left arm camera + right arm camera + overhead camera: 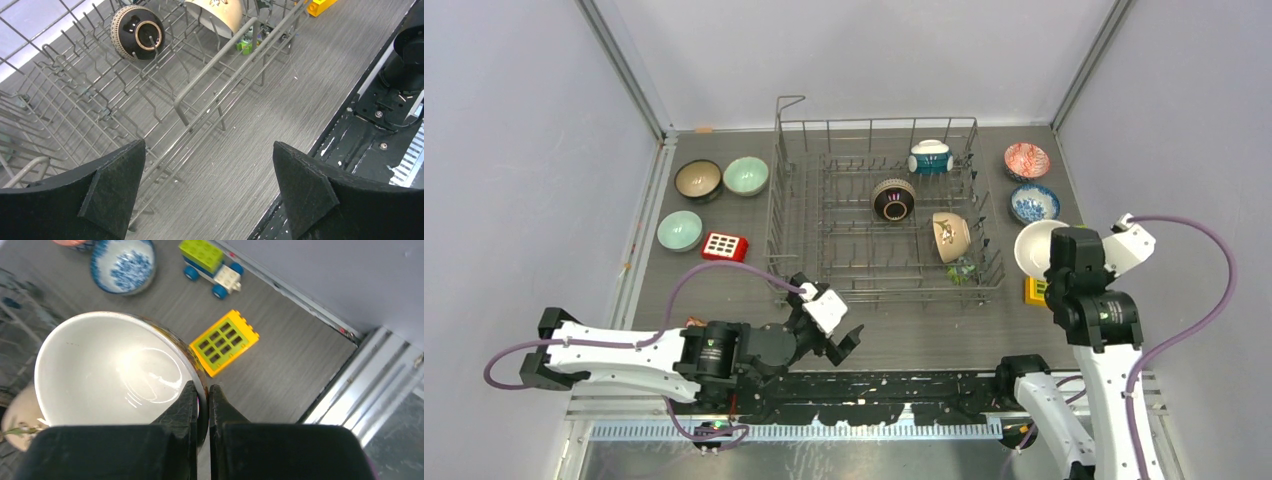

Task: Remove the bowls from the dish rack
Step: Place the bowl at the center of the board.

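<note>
The grey wire dish rack [776, 205] stands mid-table. A teal-and-white bowl [930, 157], a dark brown bowl [894, 199] and a cream bowl [951, 237] stand on edge in it. My right gripper [203, 390] is shut on the rim of a white-lined bowl [110, 370] [1036, 248], held just right of the rack. My left gripper [208, 144] is open and empty, high over the table by the rack's near side [839, 340]. The dark brown bowl [136, 32] and the cream bowl [215, 12] show beyond it.
Three bowls sit left of the rack [698, 180], [746, 176], [680, 230]. A red patterned bowl [1027, 160] and a blue-and-white bowl [1034, 203] sit to its right. Toys: a red block [725, 246], a yellow block [224, 342], a green toy car [210, 262].
</note>
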Controlling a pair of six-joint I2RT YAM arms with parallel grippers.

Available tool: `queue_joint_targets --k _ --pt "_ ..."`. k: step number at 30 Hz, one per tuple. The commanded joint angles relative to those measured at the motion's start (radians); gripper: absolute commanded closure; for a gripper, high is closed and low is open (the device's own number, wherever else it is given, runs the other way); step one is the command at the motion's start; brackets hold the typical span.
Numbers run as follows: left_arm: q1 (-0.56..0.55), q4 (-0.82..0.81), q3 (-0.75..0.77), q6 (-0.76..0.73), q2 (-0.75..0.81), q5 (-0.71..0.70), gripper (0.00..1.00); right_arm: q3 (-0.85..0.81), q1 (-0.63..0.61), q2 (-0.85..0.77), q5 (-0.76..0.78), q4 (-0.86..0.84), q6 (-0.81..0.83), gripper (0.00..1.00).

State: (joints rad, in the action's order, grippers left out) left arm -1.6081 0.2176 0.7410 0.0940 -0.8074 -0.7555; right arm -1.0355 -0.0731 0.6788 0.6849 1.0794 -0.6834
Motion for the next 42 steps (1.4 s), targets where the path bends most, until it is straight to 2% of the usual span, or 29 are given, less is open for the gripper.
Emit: queue_joint_targets --k 1,10,14,18,21,31,42 --pt "-0.002 -0.101 -0.008 0.120 -0.021 -0.065 0.00 0.088 0.040 -0.018 0.020 -0.052 -0.120 0.99" --pt "-0.002 -0.063 -0.018 0.363 -0.124 -0.053 0.00 0.241 0.133 -0.024 -0.050 -0.115 -0.256 0.99" --pt "-0.001 -0.040 0.005 0.418 -0.162 -0.045 0.00 0.318 0.148 -0.069 -0.047 -0.106 -0.315 0.99" --pt "-0.001 -0.007 0.027 0.452 -0.196 -0.048 0.00 0.325 0.148 -0.104 -0.029 -0.096 -0.340 0.99" --pt "-0.001 0.023 0.045 0.489 -0.221 -0.080 0.00 0.339 0.150 -0.078 -0.014 -0.092 -0.380 0.99" --pt "-0.002 0.232 0.095 0.665 -0.241 -0.166 0.00 0.473 0.205 -0.028 -0.126 -0.176 -0.467 0.99" --pt "-0.001 0.313 0.119 0.730 -0.244 -0.190 0.00 0.516 0.196 -0.005 -0.144 -0.199 -0.477 0.99"
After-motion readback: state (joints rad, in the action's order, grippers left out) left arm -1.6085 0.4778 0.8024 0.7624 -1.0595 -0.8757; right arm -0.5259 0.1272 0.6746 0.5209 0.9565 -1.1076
